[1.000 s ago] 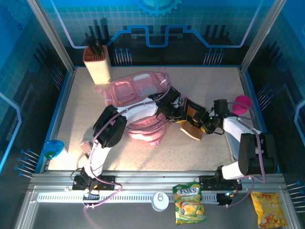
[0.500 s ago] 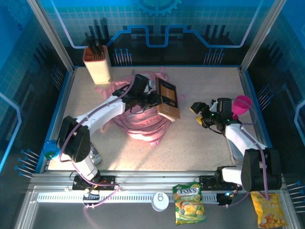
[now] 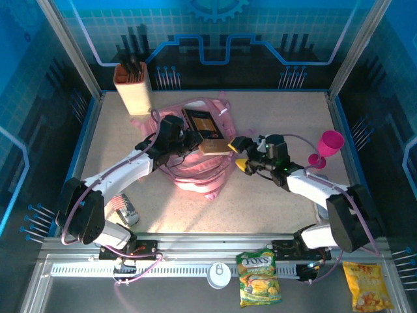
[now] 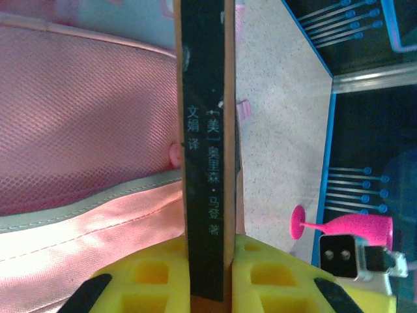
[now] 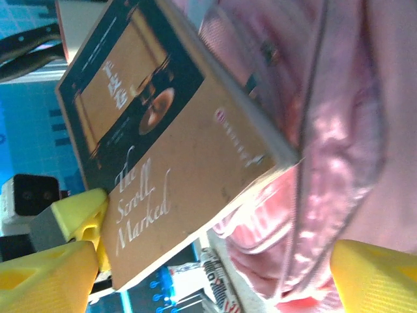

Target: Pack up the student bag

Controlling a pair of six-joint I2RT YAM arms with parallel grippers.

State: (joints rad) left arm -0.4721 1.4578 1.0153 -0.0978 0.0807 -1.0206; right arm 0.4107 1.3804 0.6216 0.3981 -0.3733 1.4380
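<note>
**Book at the bag's mouth, packing hardly begun**
Nearest, two snack packets [image 3: 258,279] [image 3: 368,287] lie on the front rail and a small striped item [image 3: 121,207] on the table near the left arm, so by my reading most of the packing is left. Further in, the right gripper [image 3: 240,155] has its jaws spread wide with nothing between them, just beside the bag's right edge, a pink goblet [image 3: 329,145] off to its right. The left gripper [image 3: 189,137] is clamped narrowly on the book [image 3: 207,127], holding it tilted over the student bag [image 3: 195,173], which lies crumpled mid-table. I cannot tell whether the book's corner is inside yet. A knife block [image 3: 133,85] stands farthest back
</note>
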